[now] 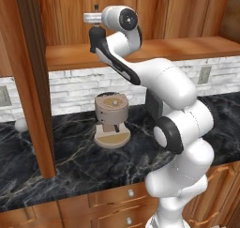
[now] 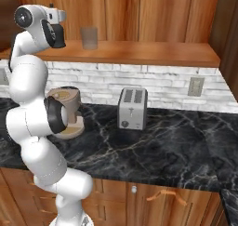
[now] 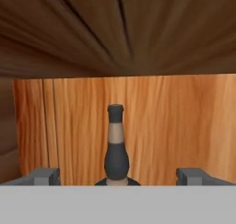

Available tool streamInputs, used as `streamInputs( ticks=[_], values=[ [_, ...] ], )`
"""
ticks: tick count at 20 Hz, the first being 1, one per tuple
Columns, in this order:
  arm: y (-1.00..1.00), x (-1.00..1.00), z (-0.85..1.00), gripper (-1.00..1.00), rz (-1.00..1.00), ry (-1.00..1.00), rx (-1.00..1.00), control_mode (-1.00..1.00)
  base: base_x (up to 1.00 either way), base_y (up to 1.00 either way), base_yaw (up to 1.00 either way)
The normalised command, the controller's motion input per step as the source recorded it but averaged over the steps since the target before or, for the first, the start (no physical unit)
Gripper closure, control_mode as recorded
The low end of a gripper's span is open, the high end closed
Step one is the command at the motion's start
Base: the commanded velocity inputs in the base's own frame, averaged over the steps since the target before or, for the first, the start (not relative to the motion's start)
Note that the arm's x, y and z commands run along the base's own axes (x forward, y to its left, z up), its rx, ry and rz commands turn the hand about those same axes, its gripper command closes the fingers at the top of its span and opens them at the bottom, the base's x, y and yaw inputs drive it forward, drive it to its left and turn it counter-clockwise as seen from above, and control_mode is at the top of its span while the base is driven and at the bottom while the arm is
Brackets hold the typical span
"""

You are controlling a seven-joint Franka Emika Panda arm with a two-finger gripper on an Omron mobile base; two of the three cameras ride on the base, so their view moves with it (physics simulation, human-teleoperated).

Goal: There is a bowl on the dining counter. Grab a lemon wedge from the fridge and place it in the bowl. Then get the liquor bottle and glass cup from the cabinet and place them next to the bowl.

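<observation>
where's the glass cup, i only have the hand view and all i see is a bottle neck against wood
Observer: The glass cup stands upright on the open cabinet shelf, seen in the right base view.
Operator: is the gripper near it
Observer: The gripper is up at shelf height; its fingertips stand wide apart, with the liquor bottle centred between them and not yet gripped.
Operator: anything on the counter below
Observer: A toaster and a coffee machine sit on the black marble counter.
</observation>
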Motion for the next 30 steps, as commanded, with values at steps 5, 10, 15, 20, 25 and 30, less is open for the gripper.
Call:
streamInputs(
  ticks=[5,10,15,20,25,30],
  values=[
    [0.00,0.24,-0.20,-1.00,0.00,0.00,-0.02,-1.00,0.00,0.00,0.00],
    [0.09,0.32,-0.01,-1.00,0.00,0.00,0.00,-1.00,0.00,0.00,0.00],
    [0.15,0.32,0.00,-1.00,0.00,0.00,0.00,-1.00,0.00,0.00,0.00],
    [0.21,0.21,0.00,-1.00,0.00,0.00,0.00,-1.00,0.00,0.00,0.00],
    [0.16,0.24,0.00,-1.00,0.00,0.00,0.00,-1.00,0.00,0.00,0.00],
    [0.01,0.28,0.00,1.00,0.00,0.00,0.00,-1.00,0.00,0.00,0.00]
  ],
)
